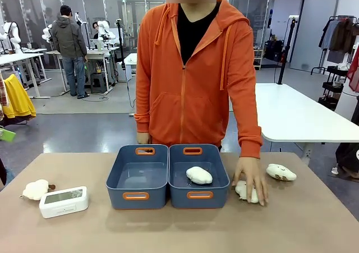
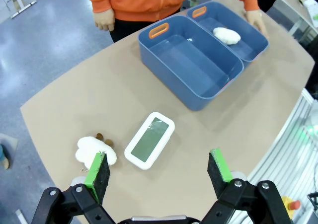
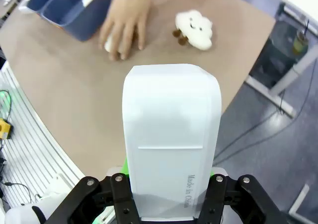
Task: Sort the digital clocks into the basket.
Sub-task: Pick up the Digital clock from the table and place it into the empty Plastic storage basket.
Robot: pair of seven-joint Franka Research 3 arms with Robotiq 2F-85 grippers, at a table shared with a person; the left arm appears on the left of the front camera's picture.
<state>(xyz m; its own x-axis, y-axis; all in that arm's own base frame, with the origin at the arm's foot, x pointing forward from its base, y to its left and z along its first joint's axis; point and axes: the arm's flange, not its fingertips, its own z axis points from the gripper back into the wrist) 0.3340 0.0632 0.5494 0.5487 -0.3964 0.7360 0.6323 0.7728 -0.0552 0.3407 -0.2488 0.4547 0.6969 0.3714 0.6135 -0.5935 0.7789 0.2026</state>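
Right wrist view: right pincer point(image 3: 169, 173) clenched on a digital clock point(image 3: 171, 134), long axis straight ahead; left pincer point(image 2: 158, 159) released

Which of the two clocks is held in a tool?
The clock in the right tool, back showing; the other clock lies face up on the table.

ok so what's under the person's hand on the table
A cream plush toy on the table; only its edges show beside the hand, which covers the rest.
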